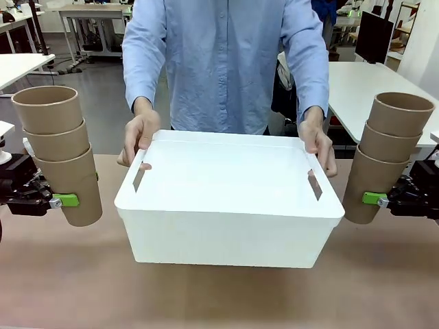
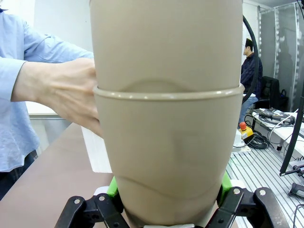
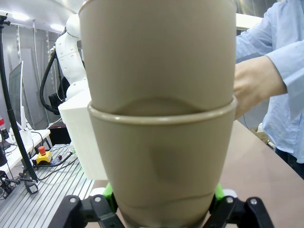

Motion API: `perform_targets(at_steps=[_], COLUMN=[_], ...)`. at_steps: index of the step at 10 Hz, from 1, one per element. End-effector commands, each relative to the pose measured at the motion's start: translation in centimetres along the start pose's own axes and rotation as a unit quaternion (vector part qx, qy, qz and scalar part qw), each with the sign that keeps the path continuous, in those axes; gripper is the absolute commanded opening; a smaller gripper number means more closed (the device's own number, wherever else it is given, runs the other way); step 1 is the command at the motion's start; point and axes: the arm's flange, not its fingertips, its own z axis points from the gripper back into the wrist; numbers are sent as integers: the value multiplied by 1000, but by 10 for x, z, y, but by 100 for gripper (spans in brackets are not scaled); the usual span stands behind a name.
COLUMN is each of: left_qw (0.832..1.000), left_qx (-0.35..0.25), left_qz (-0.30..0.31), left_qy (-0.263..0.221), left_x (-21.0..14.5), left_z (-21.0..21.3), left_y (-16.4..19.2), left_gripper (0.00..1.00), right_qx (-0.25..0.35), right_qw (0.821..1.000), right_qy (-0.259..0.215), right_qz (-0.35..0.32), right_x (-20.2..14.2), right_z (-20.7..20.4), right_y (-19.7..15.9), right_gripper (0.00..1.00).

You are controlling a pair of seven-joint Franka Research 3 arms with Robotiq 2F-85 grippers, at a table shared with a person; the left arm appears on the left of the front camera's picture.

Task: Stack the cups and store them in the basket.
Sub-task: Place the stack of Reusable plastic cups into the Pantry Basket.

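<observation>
The cups make two nested stacks of three. The left stack (image 1: 58,154) tilts slightly outward, and the left tool (image 1: 68,200) pinches its bottom cup between green pads. The right stack (image 1: 385,156) also leans outward, with its lowest cup clamped in the right tool (image 1: 374,199). Between them, apart from both, the white basket (image 1: 230,226) is held above the brown worktop (image 1: 62,274) with its open top up. A person in a blue shirt holds its far rim, one hand (image 1: 140,137) at one far corner and the other hand (image 1: 319,140) at the opposite corner.
</observation>
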Motion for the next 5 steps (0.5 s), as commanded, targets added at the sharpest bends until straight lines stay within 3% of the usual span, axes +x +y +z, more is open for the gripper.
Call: perform_targets(at_steps=[1,5], left_qw=[1000,1000], left_qx=[-2,-2], left_qz=[-2,-2], left_qy=[-6,-6], left_x=[3,3], left_z=[-1,-1], left_y=[0,0], left_gripper=[85,85], right_qx=[0,0], right_qw=[1000,1000], right_qy=[0,0], right_qz=[3,3], right_x=[3,3], right_z=[0,0], right_y=[0,0], right_gripper=[84,84])
